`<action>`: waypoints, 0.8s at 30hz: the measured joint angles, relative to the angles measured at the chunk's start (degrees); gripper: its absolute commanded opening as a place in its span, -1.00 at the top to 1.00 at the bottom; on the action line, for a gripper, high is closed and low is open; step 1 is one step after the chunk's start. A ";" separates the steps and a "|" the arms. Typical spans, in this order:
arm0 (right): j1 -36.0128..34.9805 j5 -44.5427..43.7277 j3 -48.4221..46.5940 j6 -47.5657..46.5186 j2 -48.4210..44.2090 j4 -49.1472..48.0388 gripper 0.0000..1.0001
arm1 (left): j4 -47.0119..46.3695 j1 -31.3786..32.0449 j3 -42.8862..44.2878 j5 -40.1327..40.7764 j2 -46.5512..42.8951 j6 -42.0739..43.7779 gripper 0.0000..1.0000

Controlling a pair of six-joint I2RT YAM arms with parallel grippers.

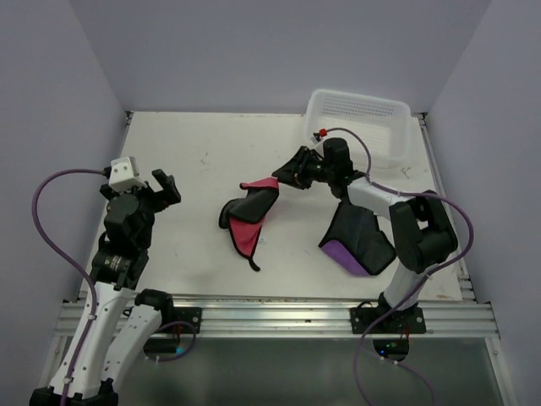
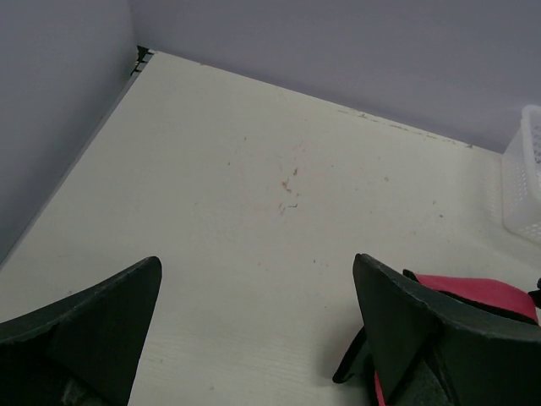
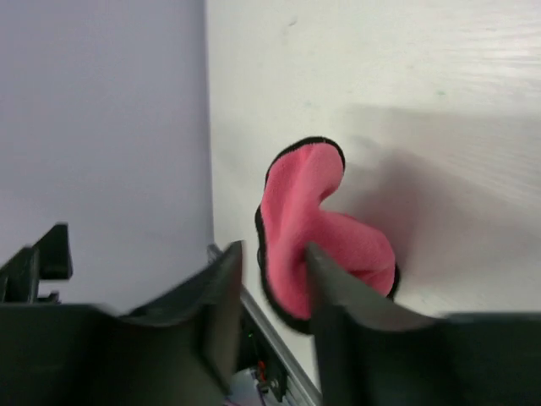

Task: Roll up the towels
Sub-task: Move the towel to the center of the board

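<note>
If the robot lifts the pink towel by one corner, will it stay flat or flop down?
The pink towel will probably flop: it already lies crumpled and folded. It looks thin, so likely light. Soft fabric shouldn't roll or break.

Pink-red towel edged black, purple towel with black, white perforated basket.

**Room around the fingers**

Ahead of the left gripper, between its wide-apart fingers, lies bare table up to the back wall. The side wall stands close on the outer side. Just past its inner finger the pink towel blocks the way, with the basket beyond.

The right gripper has a narrow gap between its fingers, and the pink towel sits right at their tips. Behind them the purple towel lies under the arm.
</note>
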State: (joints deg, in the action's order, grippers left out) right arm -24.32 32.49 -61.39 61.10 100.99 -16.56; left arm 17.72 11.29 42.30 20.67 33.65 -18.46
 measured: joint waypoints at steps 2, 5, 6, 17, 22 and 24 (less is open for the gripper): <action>1.07 -2.14 -0.57 -4.00 -0.02 4.98 -0.23 | -0.02 -0.02 0.00 -0.94 0.85 0.00 -0.99; 1.11 -6.78 -2.82 -9.77 -0.17 13.53 -0.28 | -0.02 -0.02 0.00 -2.27 2.43 0.02 -0.99; 1.07 -8.68 -3.56 -11.85 -0.57 16.68 -0.28 | -0.02 -0.02 0.00 -2.78 3.06 0.04 -0.99; -3.13 -24.28 -3.48 -24.37 -13.81 30.58 -0.18 | -0.02 -0.02 0.00 -9.05 8.00 0.20 -0.99; -15.39 -27.39 -3.06 -28.65 -14.43 30.91 -0.13 | -0.04 -0.02 0.00 -10.54 8.66 0.20 -0.99; -20.70 -28.33 -2.34 -29.94 -13.49 30.86 -0.11 | -0.04 -0.04 0.00 -10.67 8.63 0.20 -0.99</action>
State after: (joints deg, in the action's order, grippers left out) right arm -45.01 4.16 -63.72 31.16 87.50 14.31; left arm 17.67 11.25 42.30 10.00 42.28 -18.26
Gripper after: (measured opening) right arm 0.565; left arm 0.994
